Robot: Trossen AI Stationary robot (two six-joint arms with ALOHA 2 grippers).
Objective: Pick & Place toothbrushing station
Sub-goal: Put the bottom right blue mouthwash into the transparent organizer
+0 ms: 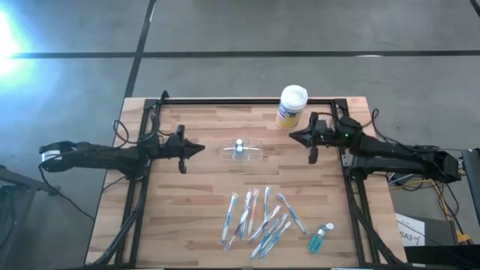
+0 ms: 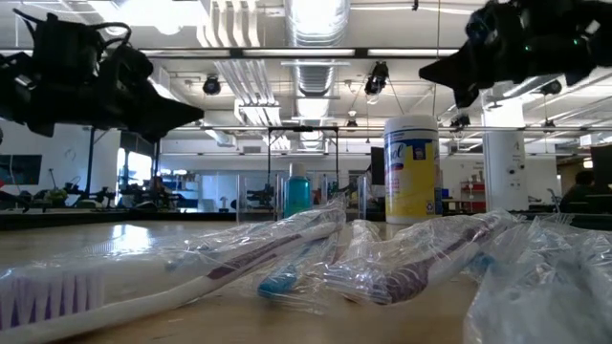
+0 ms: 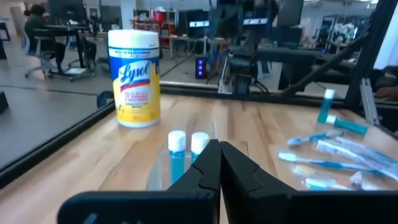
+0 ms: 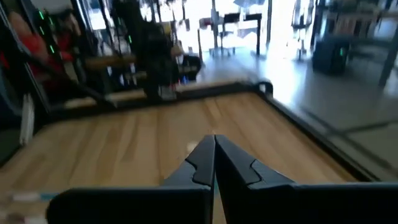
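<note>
Wooden table, clear toothbrushing station standing upright

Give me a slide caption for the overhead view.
Both arms wait, fingers shut, either side of the clear holder at table centre; canister behind, wrapped toothbrushes and a small bottle in front.

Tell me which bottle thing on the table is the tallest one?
The yellow-and-blue canister with the white lid, at the table's far edge. The small blue bottle near the toothbrushes lies flat and is much smaller.
</note>
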